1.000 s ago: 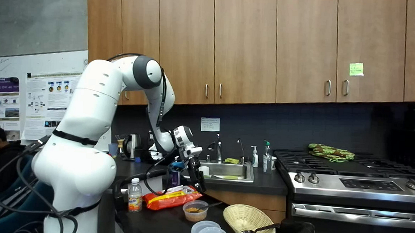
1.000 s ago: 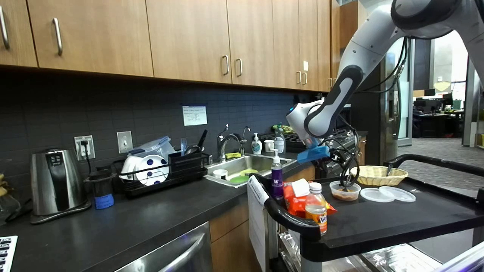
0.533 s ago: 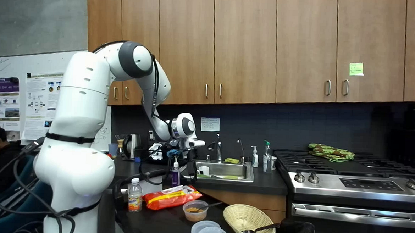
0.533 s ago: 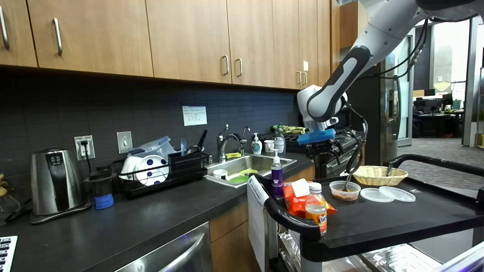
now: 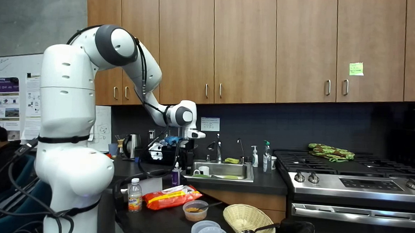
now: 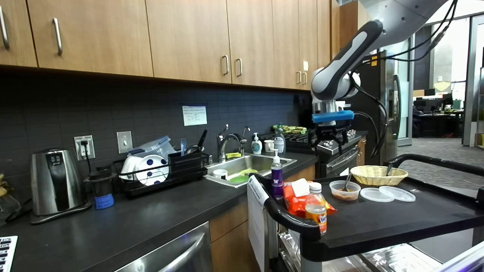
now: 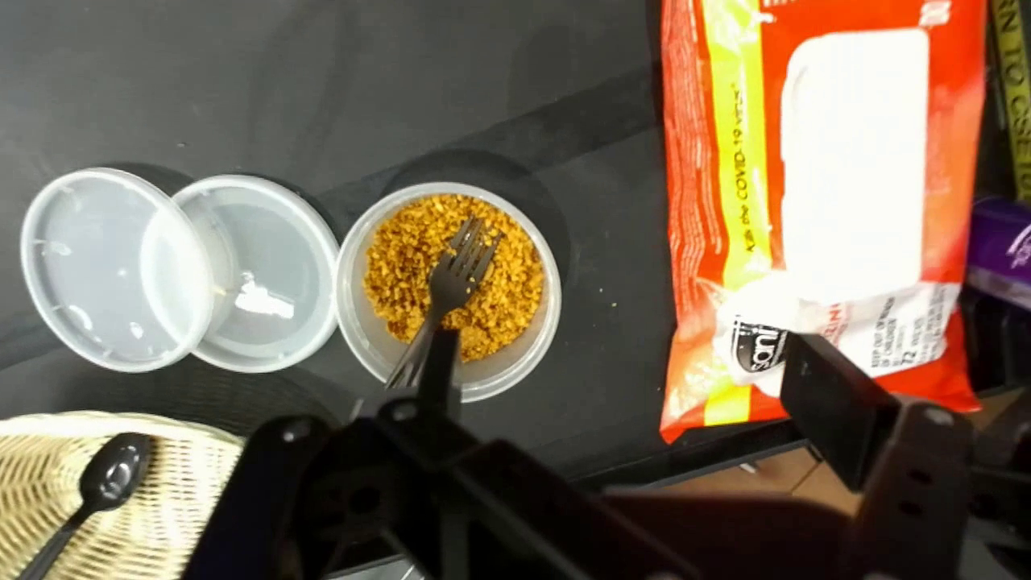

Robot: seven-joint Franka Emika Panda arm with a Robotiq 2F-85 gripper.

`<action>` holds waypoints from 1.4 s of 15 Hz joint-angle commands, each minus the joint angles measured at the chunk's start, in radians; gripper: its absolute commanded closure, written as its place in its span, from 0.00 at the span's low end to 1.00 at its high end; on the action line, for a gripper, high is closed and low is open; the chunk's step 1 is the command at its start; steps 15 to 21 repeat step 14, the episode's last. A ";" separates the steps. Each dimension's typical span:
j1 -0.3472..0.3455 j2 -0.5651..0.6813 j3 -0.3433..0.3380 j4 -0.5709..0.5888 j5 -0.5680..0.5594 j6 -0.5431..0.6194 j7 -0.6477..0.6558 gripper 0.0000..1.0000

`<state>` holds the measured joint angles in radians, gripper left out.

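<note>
Propped by a tub's (image 7: 552,294) rim, a fork (image 7: 452,285) leans near the cart's (image 6: 416,214) edge below the spread, seemingly empty tool (image 7: 632,380).

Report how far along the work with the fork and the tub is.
Looks done: the fork rests on the crumbs in the tub; the spoon lies in the basket. In hand: nothing; the gripper hangs open, jaws empty. Left, if the tub is to be closed: it is uncovered, the lids lying beside it.
</note>
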<state>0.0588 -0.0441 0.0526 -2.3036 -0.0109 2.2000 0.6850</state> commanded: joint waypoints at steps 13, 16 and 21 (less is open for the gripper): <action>-0.046 -0.216 -0.046 0.000 0.081 -0.357 -0.530 0.00; -0.046 -0.222 -0.047 0.000 0.081 -0.361 -0.535 0.00; -0.046 -0.222 -0.047 0.000 0.081 -0.361 -0.535 0.00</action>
